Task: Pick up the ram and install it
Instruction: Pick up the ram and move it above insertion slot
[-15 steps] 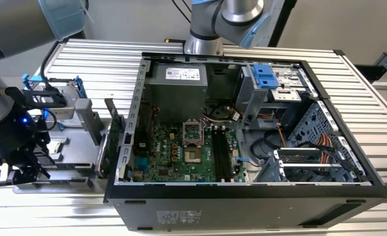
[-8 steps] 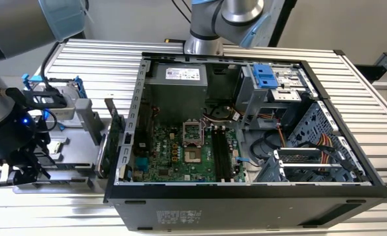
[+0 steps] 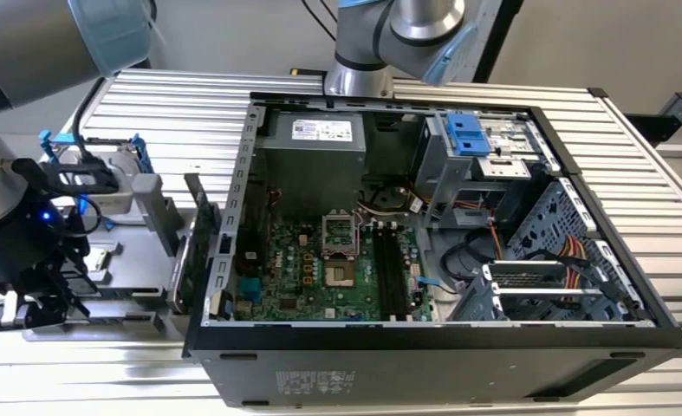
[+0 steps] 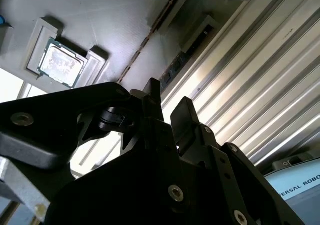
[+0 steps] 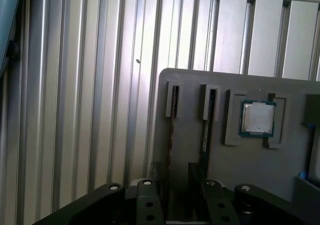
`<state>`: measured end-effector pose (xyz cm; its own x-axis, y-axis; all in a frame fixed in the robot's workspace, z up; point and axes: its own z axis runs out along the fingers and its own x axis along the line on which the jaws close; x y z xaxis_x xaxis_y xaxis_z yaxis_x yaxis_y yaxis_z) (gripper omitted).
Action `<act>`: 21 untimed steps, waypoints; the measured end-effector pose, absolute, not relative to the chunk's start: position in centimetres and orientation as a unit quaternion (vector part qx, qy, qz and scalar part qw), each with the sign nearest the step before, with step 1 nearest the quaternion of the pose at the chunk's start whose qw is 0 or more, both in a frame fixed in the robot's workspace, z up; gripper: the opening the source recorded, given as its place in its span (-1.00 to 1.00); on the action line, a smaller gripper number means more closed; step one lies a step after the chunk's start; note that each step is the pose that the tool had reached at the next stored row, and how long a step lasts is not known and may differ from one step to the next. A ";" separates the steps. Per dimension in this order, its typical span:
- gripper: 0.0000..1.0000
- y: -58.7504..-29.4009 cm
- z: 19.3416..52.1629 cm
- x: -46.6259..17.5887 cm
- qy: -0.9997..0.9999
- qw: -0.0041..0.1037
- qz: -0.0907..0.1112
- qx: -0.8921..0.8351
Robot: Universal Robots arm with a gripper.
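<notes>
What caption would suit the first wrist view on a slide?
Gripper poised over the gray tray, near the ram standing on edge; processor chip alongside.

We count one open computer case (image 3: 433,345) and one green motherboard (image 3: 306,269) inside it. We count one gray tray (image 5: 250,170), and on it one square processor chip (image 5: 257,119) and two narrow slots (image 5: 172,99). We also count one gripper (image 5: 177,195) with two fingers (image 5: 147,205).
</notes>
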<state>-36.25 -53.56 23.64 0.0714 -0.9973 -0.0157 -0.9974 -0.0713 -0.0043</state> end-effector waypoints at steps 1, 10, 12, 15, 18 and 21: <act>1.00 -53.6 23.6 -36.2 0.681 0.007 0.004 -0.732; 1.00 -53.6 23.3 -36.2 0.681 0.007 0.005 -0.732; 1.00 -53.6 23.2 -36.2 0.681 0.007 0.005 -0.732; 1.00 -53.6 23.2 -36.2 0.681 0.007 0.005 -0.732; 1.00 -53.7 23.1 -36.2 0.681 0.007 0.005 -0.732; 1.00 -53.8 22.9 -36.2 0.681 0.007 0.005 -0.732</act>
